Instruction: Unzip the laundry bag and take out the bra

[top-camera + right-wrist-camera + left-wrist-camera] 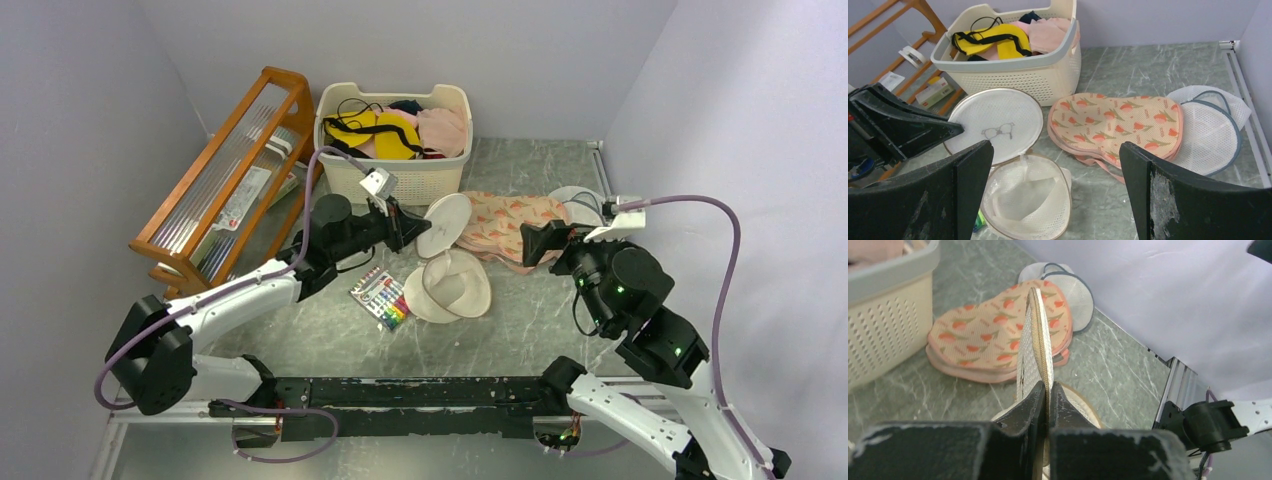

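The right gripper [1056,146] is closest, its two black fingers [1168,200] spread wide, holding nothing. The left gripper [1049,390] pinches the thin rim of the round mesh lid [995,117], tipped up on edge. The one cream laundry bag [1048,167] sits open on the grey desk [1148,65], near one holey basket [1018,75]. The white cloth [1018,200] inside it is hard to make out.

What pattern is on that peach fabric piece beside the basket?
Peach fabric piece: orange tulip-like motifs with green leaves; clearest in right wrist view.
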Controlling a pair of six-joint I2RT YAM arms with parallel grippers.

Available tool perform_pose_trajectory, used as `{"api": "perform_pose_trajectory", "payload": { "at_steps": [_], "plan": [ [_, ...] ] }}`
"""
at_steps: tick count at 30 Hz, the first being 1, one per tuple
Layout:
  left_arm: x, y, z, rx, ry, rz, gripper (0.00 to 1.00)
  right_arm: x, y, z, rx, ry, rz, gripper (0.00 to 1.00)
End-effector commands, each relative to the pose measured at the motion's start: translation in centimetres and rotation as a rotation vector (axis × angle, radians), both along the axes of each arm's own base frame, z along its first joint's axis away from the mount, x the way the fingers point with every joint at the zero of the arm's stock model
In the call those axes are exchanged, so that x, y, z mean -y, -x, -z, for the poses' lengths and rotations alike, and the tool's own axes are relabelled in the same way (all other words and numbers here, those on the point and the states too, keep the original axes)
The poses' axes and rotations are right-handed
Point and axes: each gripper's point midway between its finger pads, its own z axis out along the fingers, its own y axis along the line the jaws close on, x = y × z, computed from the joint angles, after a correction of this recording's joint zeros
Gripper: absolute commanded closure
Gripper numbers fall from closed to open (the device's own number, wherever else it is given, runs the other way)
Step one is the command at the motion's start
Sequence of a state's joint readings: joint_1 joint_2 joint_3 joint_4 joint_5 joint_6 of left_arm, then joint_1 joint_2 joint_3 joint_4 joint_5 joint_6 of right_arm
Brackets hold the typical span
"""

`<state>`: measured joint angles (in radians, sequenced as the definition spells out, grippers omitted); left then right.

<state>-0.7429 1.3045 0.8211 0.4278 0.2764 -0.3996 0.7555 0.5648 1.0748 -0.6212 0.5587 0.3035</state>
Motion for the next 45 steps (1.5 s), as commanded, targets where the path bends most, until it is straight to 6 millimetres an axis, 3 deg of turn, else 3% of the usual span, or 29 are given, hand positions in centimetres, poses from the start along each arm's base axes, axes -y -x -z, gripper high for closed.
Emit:
{"api": "perform_pose_trajectory", "payload": {
  "at_steps": [1,10,14,16,18,22,29,38,45],
  "plan": [
    [1.5,1.8,-4.9,0.182,-0.009,0.054,0.93,1.1,0.6,-1.4,0.042,-0.043,0.022,0.00],
    [4.7,7.1,-12.3,0.297,0.133,0.200,0.93,2.4,1.7,-3.1,0.112,-0.107,0.037,0.00],
    [6.0,8.3,-13.9,0.287,0.186,0.233,0.93,2.8,2.1,-3.2,0.122,-0.118,0.043,0.00],
    [6.2,7.8,-13.9,0.252,0.197,0.202,0.93,3.0,2.2,-3.2,0.120,-0.120,0.045,0.00],
    [6.3,6.8,-12.9,0.198,0.197,0.143,0.93,3.1,2.4,-3.3,0.121,-0.123,0.046,0.00],
    [5.8,4.3,-9.1,0.093,0.130,0.006,0.93,3.5,2.7,-3.3,0.123,-0.130,0.050,0.00],
    [4.3,2.3,-2.6,0.174,-0.065,-0.094,0.93,3.9,3.0,-3.3,0.123,-0.129,0.055,0.00],
    [3.7,3.5,1.4,0.470,-0.432,-0.074,0.93,4.3,3.2,-3.4,0.129,-0.133,0.062,0.00],
    [5.2,6.2,3.9,0.703,-0.663,0.003,0.93,4.0,2.9,-3.0,0.120,-0.125,0.062,0.00]
  ]
}}
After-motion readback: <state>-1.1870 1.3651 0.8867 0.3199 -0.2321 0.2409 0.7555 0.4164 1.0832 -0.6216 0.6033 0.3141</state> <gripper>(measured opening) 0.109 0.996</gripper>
